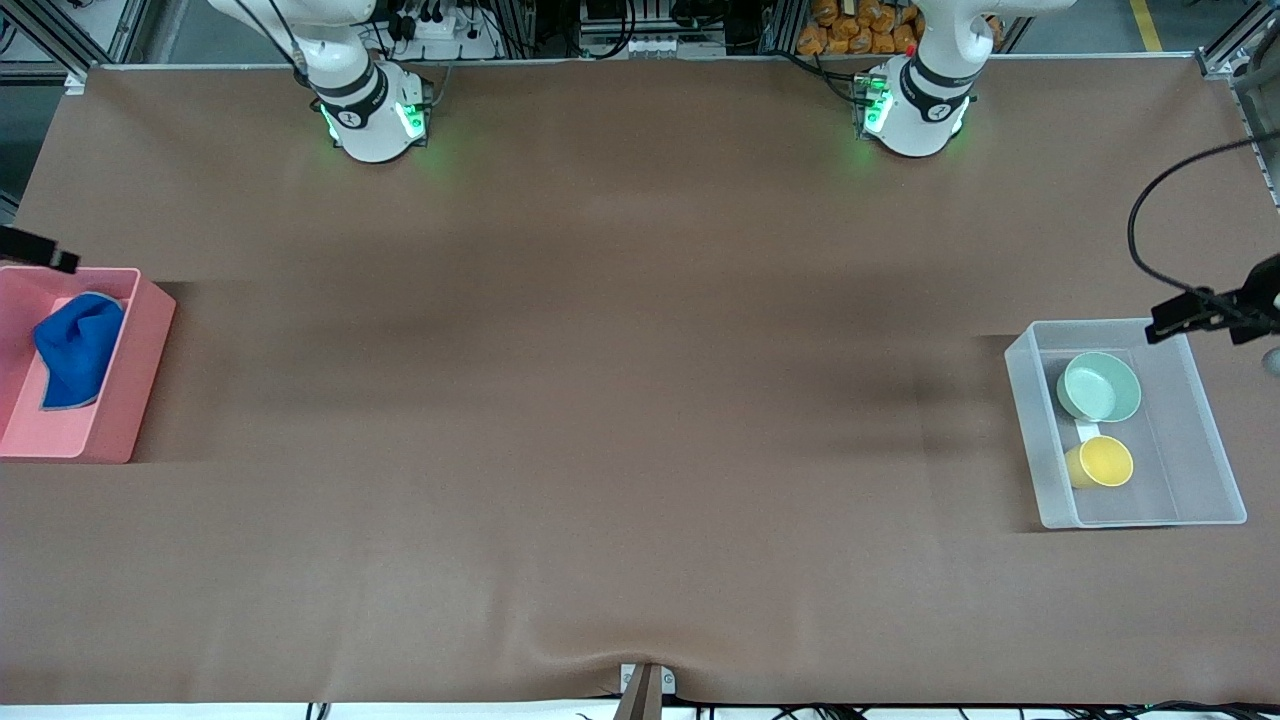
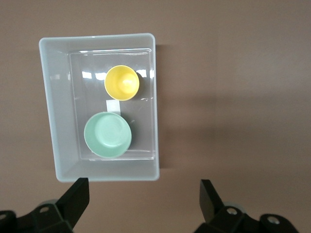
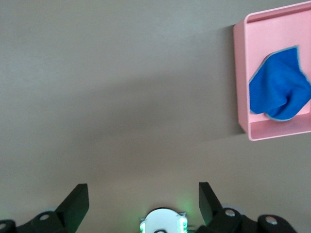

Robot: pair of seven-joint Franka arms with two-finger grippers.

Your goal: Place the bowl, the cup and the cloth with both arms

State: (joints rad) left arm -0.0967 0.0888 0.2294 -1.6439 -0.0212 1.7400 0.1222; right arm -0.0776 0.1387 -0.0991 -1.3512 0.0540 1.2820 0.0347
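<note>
Left claw (image 2: pixel 143 199) hangs spread wide above the table (image 1: pixel 620 400) beside the clear bin (image 2: pixel 53 121); right claw (image 3: pixel 143 201) likewise spread.

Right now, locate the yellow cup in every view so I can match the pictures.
Front view: the yellow cup stands in the clear bin at the left arm's end of the table, nearer the camera than the mint bowl.
Left wrist view: the cup shows in the same bin, beside the bowl.
Right wrist view: not in it.
Shared landmark: the white label between cup and bowl, also in the left wrist view.
</note>
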